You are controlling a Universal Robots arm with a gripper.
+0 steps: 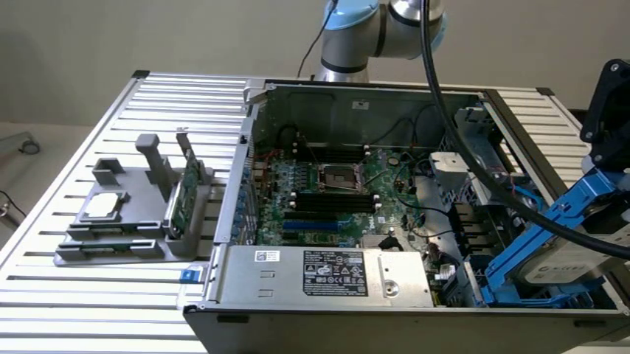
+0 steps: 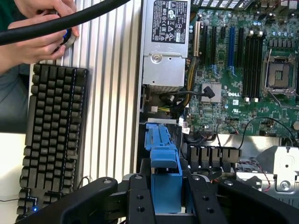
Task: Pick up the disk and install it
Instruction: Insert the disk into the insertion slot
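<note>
Got the claw (image 2: 166,200) clamped tight on the disk (image 1: 574,264) by its blue rails. Holding it tilted, just off one end of the power supply (image 1: 320,273). Also spotting a keyboard (image 2: 53,140) across the slatted surface (image 2: 112,102) from the power supply, a person's hand (image 2: 42,44) out there too.

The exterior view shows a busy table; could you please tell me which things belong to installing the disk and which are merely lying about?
Job in hand: the disk in its blue rails, gripped by the gripper; the open computer case.
Lying about: grey holder, green circuit card, small silver chip, keyboard.
</note>
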